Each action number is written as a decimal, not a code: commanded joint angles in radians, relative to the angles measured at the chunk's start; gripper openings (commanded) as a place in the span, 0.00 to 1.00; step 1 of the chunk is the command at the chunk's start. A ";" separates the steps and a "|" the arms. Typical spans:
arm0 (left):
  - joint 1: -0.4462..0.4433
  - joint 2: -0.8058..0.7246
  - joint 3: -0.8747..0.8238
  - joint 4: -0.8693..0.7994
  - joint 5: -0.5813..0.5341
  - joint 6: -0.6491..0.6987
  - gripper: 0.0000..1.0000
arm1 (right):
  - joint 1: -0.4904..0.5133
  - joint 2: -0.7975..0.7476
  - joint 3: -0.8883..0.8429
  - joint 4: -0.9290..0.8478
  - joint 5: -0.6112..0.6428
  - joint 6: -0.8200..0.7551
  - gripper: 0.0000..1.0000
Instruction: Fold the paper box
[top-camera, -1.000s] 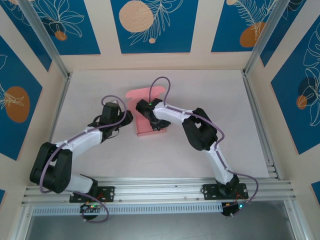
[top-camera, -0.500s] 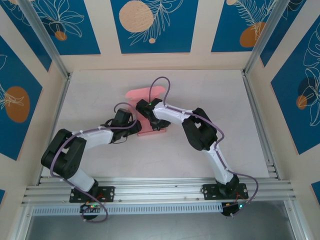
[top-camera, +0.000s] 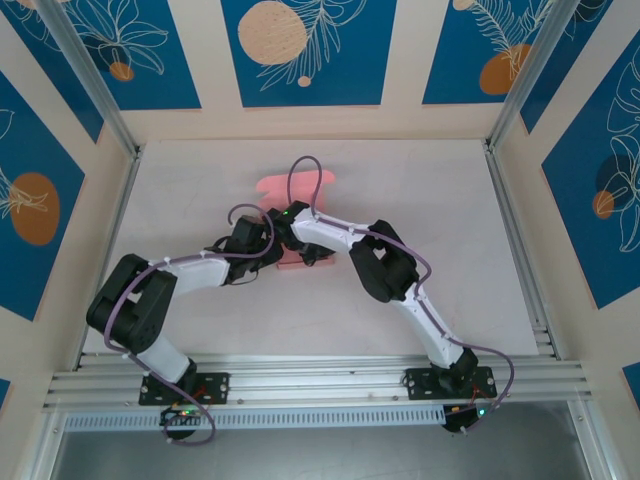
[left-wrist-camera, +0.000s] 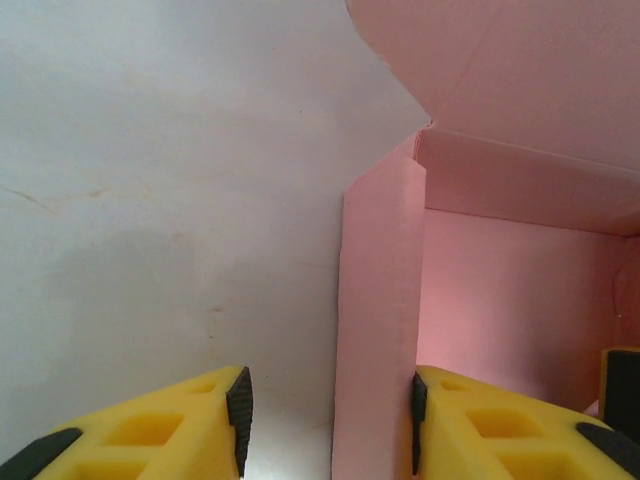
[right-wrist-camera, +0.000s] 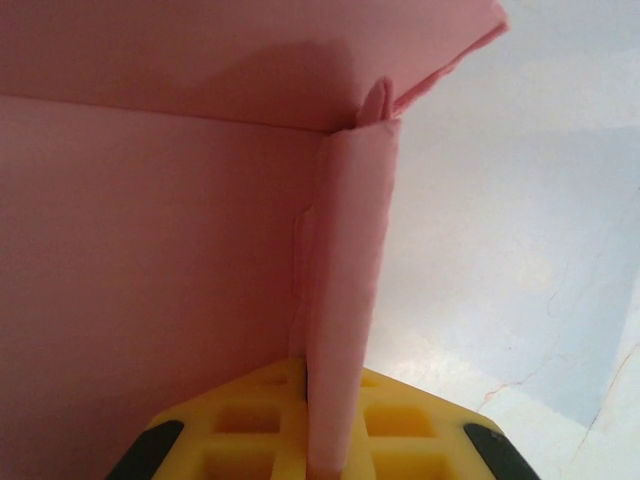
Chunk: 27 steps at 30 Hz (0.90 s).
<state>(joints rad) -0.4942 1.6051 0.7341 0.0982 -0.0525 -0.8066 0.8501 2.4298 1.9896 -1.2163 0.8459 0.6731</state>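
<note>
The salmon-pink paper box (top-camera: 291, 187) lies half-formed at the table's middle, its back flap flat toward the far wall. My right gripper (top-camera: 300, 248) is shut on the box's doubled-over right side wall (right-wrist-camera: 345, 290); its yellow fingers (right-wrist-camera: 420, 430) clamp that wall from both sides. My left gripper (top-camera: 272, 247) is open and straddles the upright left side wall (left-wrist-camera: 378, 330). The right pad (left-wrist-camera: 417, 420) touches the wall's inner face, while the left pad (left-wrist-camera: 240, 415) stands a gap away from it. The box floor (left-wrist-camera: 510, 300) and back wall show pink beyond.
The white table (top-camera: 450, 200) spreads wide on all sides of the box. Aluminium rails (top-camera: 520, 240) run along its left, right and near edges. Both arms crowd together over the box in the top view.
My left arm swung right to the box, and its jaws now straddle the left wall and have narrowed. The right gripper kept its hold on the box.
</note>
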 joint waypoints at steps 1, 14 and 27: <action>-0.001 -0.006 0.013 -0.011 -0.039 -0.012 0.45 | -0.017 0.108 -0.044 -0.091 0.008 0.010 0.00; 0.000 -0.058 0.018 -0.044 -0.045 0.013 0.47 | -0.023 -0.018 -0.036 0.012 -0.116 -0.066 0.26; -0.001 -0.084 0.034 -0.081 -0.064 0.037 0.48 | -0.034 -0.095 -0.010 0.035 -0.128 -0.090 0.53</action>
<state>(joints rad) -0.4942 1.5398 0.7471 0.0402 -0.0925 -0.7837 0.8143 2.3798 1.9808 -1.1896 0.7578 0.5884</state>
